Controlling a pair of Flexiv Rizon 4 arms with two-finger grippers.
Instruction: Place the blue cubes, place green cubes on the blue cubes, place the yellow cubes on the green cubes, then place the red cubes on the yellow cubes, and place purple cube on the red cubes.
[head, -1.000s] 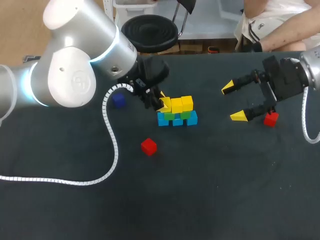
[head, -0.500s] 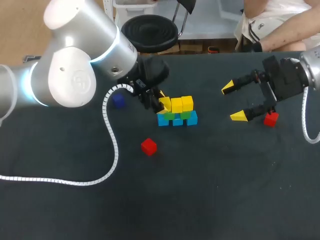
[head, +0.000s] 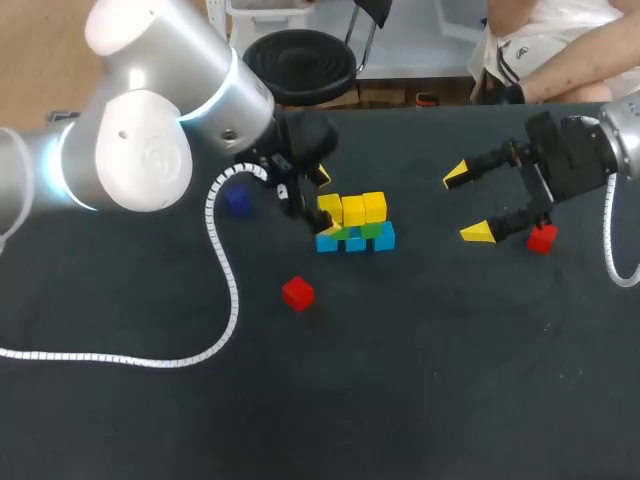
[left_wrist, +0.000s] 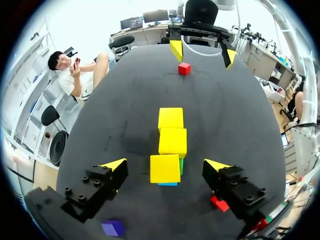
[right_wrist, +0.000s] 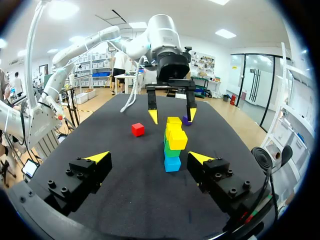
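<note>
Now both claws are spread wide. One, the left claw (left_wrist: 166, 165), hangs over the yellow cubes (head: 352, 209) mid-frame. At the right, the right claw (head: 467, 204) is just beside a red cube (head: 542, 238). That cube looks small, light and hard, so pinch its flat sides.

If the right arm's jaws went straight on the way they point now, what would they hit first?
Most likely the cube stack, at its near end, where a yellow cube tops a green cube and a blue cube. Nothing lies between. Height is unclear, so they might pass over it.
</note>
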